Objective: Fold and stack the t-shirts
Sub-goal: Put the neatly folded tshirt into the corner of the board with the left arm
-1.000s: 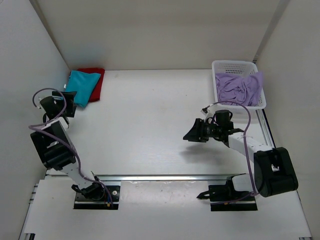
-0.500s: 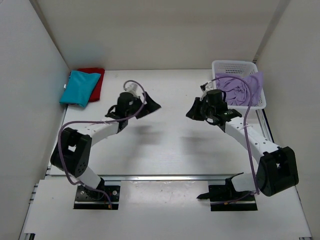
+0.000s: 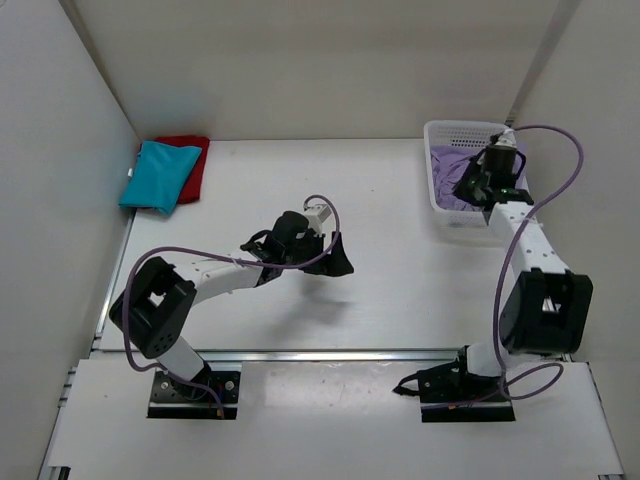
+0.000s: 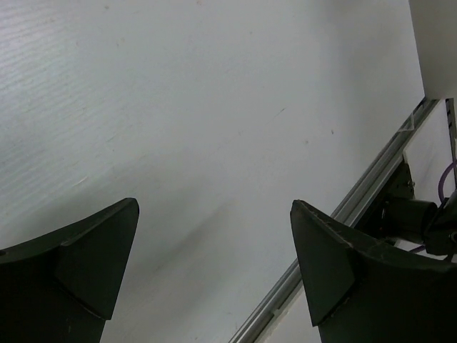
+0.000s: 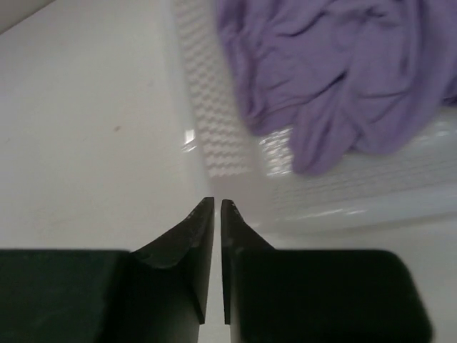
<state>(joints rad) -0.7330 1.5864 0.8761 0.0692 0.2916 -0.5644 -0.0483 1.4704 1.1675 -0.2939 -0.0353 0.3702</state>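
Note:
A folded teal-blue t-shirt [image 3: 158, 176] lies on a red t-shirt [image 3: 190, 160] at the table's far left corner. A crumpled lavender t-shirt [image 3: 447, 166] [image 5: 335, 71] fills the white mesh basket [image 3: 462, 127] at the far right. My right gripper [image 3: 468, 188] [image 5: 217, 204] hovers at the basket's near left corner. Its jaws are shut to a thin slit with nothing between them, and they do not touch the lavender cloth. My left gripper [image 3: 337, 260] [image 4: 214, 207] stands wide open over bare table near the middle, holding nothing.
The basket's mesh wall [image 5: 228, 136] stands right in front of my right fingertips. A metal rail [image 4: 343, 214] runs along the table's near edge, close to my left gripper. White walls enclose the table on three sides.
My left arm swung from beside the teal t-shirt out to the table's middle. My right arm moved from mid-table up to the basket, and its jaws closed.

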